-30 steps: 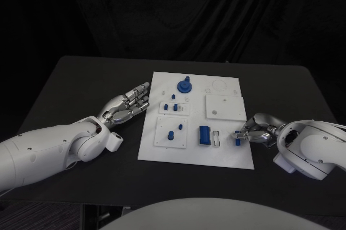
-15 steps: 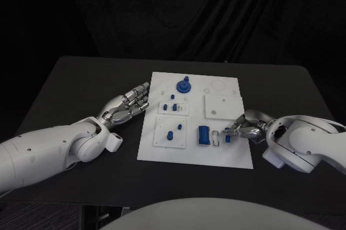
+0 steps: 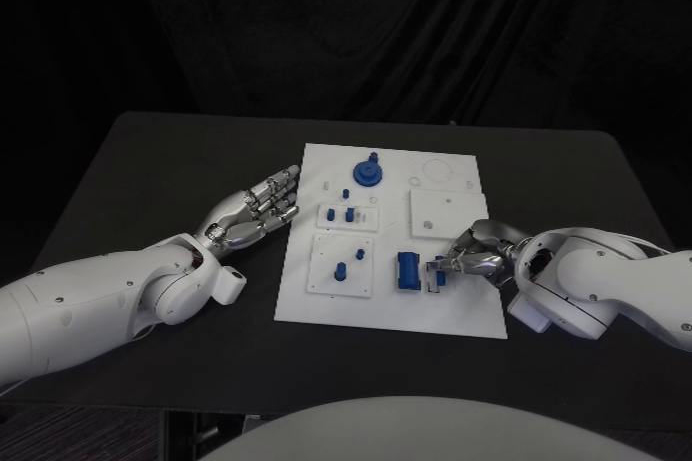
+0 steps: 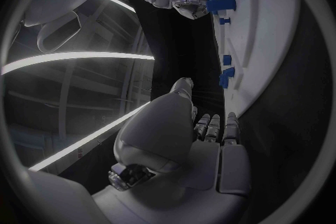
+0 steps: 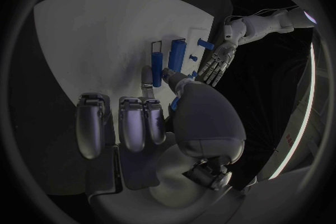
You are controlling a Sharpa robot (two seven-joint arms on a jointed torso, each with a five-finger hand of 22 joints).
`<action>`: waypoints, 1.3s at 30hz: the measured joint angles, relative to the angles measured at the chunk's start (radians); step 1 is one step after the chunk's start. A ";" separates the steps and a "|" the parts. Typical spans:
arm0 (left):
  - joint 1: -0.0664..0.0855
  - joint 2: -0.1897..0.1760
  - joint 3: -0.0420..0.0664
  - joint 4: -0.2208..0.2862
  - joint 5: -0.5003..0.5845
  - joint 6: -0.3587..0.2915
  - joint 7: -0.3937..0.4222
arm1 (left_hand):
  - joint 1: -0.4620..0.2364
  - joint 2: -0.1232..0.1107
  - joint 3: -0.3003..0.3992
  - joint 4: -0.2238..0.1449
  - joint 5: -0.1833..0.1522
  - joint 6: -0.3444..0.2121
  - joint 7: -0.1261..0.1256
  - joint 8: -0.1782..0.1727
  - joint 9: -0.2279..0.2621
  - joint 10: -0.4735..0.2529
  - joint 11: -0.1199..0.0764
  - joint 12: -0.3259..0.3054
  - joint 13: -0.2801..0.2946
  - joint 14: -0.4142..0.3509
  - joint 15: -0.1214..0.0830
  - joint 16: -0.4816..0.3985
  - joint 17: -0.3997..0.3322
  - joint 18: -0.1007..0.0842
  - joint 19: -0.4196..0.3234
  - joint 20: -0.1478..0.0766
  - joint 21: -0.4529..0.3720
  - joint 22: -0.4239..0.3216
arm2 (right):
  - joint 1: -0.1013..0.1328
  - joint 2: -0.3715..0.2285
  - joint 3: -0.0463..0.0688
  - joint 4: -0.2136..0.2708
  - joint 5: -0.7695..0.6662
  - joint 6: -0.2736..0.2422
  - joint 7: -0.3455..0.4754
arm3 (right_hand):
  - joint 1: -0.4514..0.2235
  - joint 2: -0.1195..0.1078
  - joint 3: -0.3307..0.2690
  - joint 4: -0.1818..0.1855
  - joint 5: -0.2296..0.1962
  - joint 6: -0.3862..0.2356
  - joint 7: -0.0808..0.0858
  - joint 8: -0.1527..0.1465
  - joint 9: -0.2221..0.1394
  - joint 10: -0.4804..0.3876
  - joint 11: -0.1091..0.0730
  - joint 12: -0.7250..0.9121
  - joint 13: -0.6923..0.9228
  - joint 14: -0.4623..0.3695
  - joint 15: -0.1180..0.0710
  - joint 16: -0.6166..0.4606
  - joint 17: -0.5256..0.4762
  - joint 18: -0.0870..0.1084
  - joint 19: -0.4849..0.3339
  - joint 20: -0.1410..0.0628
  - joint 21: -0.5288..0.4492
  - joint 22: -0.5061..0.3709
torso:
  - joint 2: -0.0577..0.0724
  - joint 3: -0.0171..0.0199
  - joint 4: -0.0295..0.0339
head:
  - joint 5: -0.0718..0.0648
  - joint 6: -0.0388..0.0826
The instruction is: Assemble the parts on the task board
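Head view: my right hand (image 3: 483,258) pinches one small blue part (image 3: 437,272) over the board (image 3: 392,316); left hand (image 3: 257,210) lies flat, empty.

Left hand (image 3: 260,209) flat, fingers (image 3: 283,186) apart, holding nothing. Right hand (image 3: 476,258) curled, pinching.

A matt white task board (image 3: 389,306) that looks like plastic lies on a dull black surface (image 3: 173,181). Its small blue parts (image 3: 410,271) look like smooth moulded plastic. The left hand (image 3: 260,209) and right hand (image 3: 483,258) gleam like polished silver metal, on glossy white arm shells (image 3: 87,306).
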 measured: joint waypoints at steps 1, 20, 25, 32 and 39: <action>0.000 0.000 0.000 0.000 0.000 0.000 0.000 | 0.000 0.000 0.000 0.000 0.000 0.000 0.000 0.000 0.000 0.000 0.000 0.000 0.000 0.000 0.000 0.000 0.000 0.000 0.000 0.000 0.000 0.000 | 0.000 0.003 0.000 -0.001 0.002 0.003 0.001 | -0.003 0.003 0.000 0.000 -0.001 -0.001 0.001 0.000 0.000 0.000 0.000 0.000 0.000 0.000 0.000 0.000 0.000 0.000 0.000 0.000 0.000 0.000 | 0.000 0.0001 0.0000 | 0.000 0.000; 0.000 0.001 0.000 -0.001 0.000 0.002 0.000 | 0.000 0.000 0.000 0.000 0.000 0.000 0.001 0.000 0.000 0.000 0.000 0.000 0.000 -0.004 0.004 0.000 -0.001 0.000 0.000 0.000 0.000 0.000 | -0.006 0.013 0.000 -0.006 0.006 0.054 0.002 | -0.024 -0.003 0.021 -0.010 -0.004 0.000 0.003 0.011 0.003 0.000 0.000 0.000 0.001 0.002 0.002 0.000 0.000 0.000 0.000 0.000 0.000 0.000 | -0.001 0.0012 -0.0030 | 0.005 0.000; 0.000 0.003 0.000 -0.002 0.000 0.003 0.000 | 0.000 0.000 0.004 -0.004 0.000 0.000 0.007 0.000 0.000 0.000 0.000 0.000 0.000 -0.004 0.004 0.000 -0.001 0.000 0.000 0.000 0.000 0.000 | -0.008 0.013 0.000 -0.007 0.007 0.060 0.002 | -0.037 -0.001 0.030 -0.009 -0.004 -0.004 0.003 0.011 0.001 0.000 0.000 0.000 0.001 0.000 0.003 0.000 0.000 0.000 0.000 0.000 -0.004 0.000 | -0.001 0.0014 -0.0035 | 0.006 0.000; 0.000 0.003 0.000 -0.004 0.000 0.003 0.000 | 0.000 0.000 0.004 -0.004 0.000 0.000 0.007 0.000 0.000 0.000 0.000 0.000 0.000 -0.004 0.004 0.000 -0.001 0.000 0.000 0.000 0.000 0.000 | -0.008 0.014 0.000 -0.012 0.007 0.062 0.002 | -0.079 -0.008 0.013 0.012 -0.004 -0.024 0.004 0.006 0.006 0.000 0.000 0.000 0.001 0.000 0.003 -0.004 0.000 0.000 0.002 0.009 -0.008 0.000 | -0.001 0.0018 -0.0032 | 0.006 0.000; 0.000 0.003 0.000 -0.004 0.000 0.004 0.000 | 0.000 0.000 0.004 -0.004 0.000 0.000 0.007 0.000 0.000 0.000 0.000 0.000 0.000 -0.004 0.004 0.000 -0.001 0.000 0.000 0.000 0.000 0.000 | -0.008 0.015 0.000 -0.015 0.008 0.062 0.005 | -0.089 0.003 0.004 0.021 -0.004 -0.029 0.006 0.006 0.006 0.000 0.000 0.000 0.000 0.000 0.003 -0.004 0.000 0.000 0.002 0.009 -0.012 0.000 | -0.002 0.0018 -0.0030 | 0.008 0.000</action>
